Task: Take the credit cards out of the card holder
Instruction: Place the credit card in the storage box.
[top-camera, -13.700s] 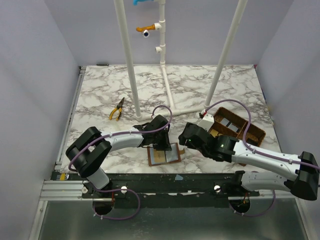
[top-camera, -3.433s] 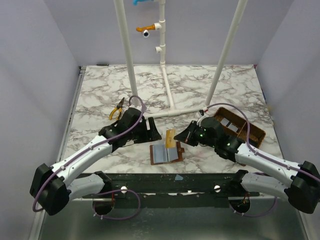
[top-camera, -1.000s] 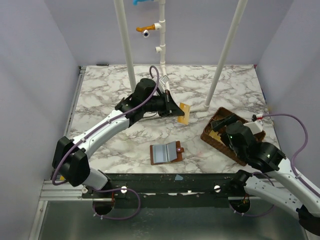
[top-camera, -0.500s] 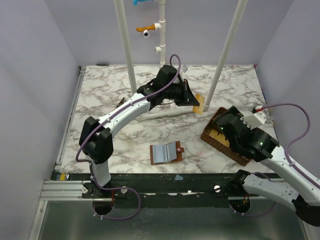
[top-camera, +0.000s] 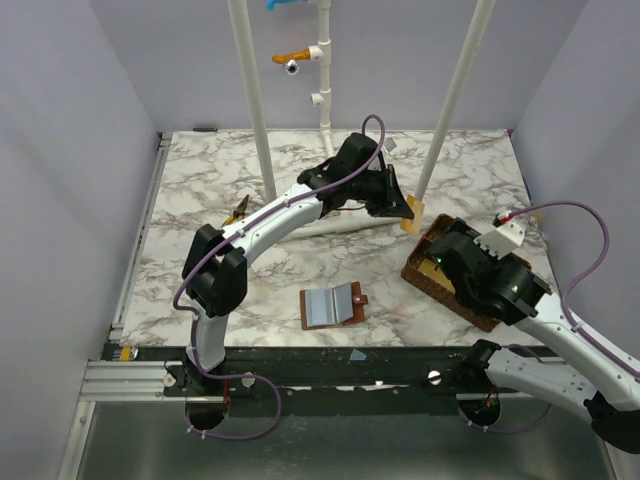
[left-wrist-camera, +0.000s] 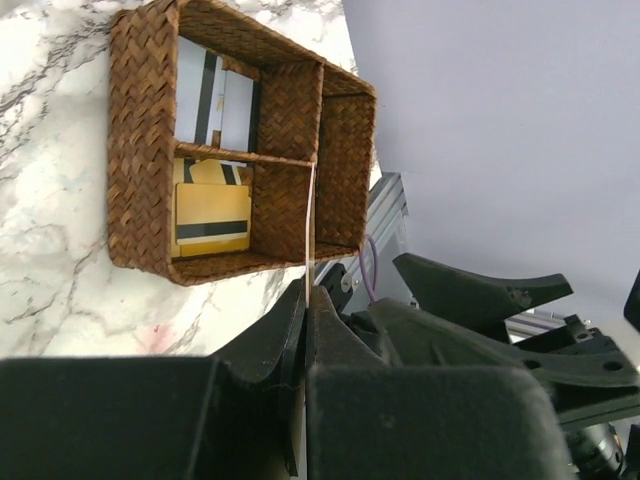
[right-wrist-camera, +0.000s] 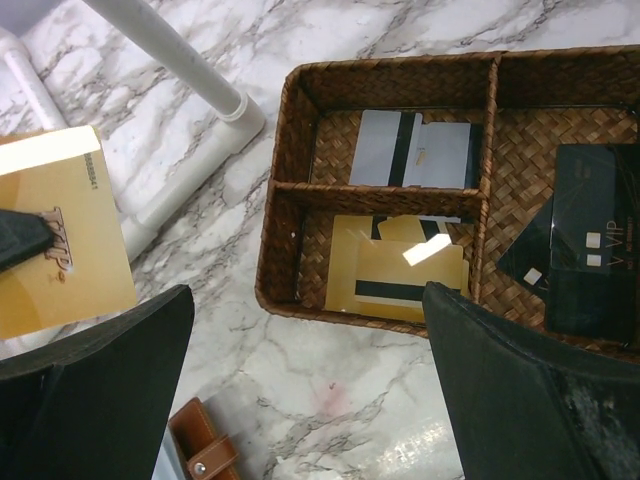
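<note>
Since half a second back the left arm has carried the yellow card (top-camera: 411, 214) further right, and it now hangs by the basket's (top-camera: 415, 275) far-left corner.

Left gripper (top-camera: 403, 206): pressed together on the card, pinching its flat faces near one edge. From the wrist view the card shows as a thin line straight ahead of the fingertips, with the basket's compartments beyond.

Handling: light, stiff, thin and slick. A face pinch near an edge suits it, though it would likely slip if the squeeze eased.

Right gripper (right-wrist-camera: 308, 300): spread wide and holding nothing. The basket is just ahead of it, with loose cards (right-wrist-camera: 400, 280) lying inside — yellow, grey-white and dark.

Wallet (top-camera: 333, 305): lies open on the table, well behind the left gripper and off to the right gripper's left. Its pockets look empty — too small to be sure.
</note>
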